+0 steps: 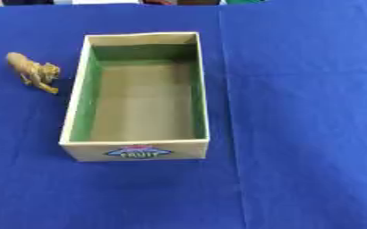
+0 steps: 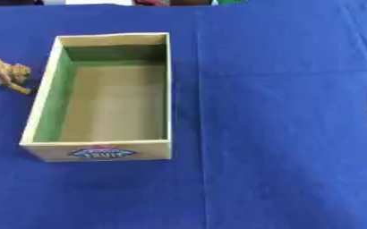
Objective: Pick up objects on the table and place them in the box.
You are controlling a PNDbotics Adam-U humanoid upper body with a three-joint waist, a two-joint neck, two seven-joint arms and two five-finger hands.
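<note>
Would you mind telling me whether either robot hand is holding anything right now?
Nothing is held: the toy lion stands alone on the blue cloth beside the empty box, and no robot hand is clearly visible.

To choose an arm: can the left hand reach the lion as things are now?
Probably yes. The lion stands left of the box, apart from it, with bare cloth around. The left hand itself is not in view.

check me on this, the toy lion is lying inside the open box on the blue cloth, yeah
Not quite. The toy lion is not inside the box; it stands outside it, on the blue cloth beside the box's left wall. The left eye view shows this best, and it shows nothing lying in the open box. The rest holds: the box is open and sits on the blue cloth.
</note>
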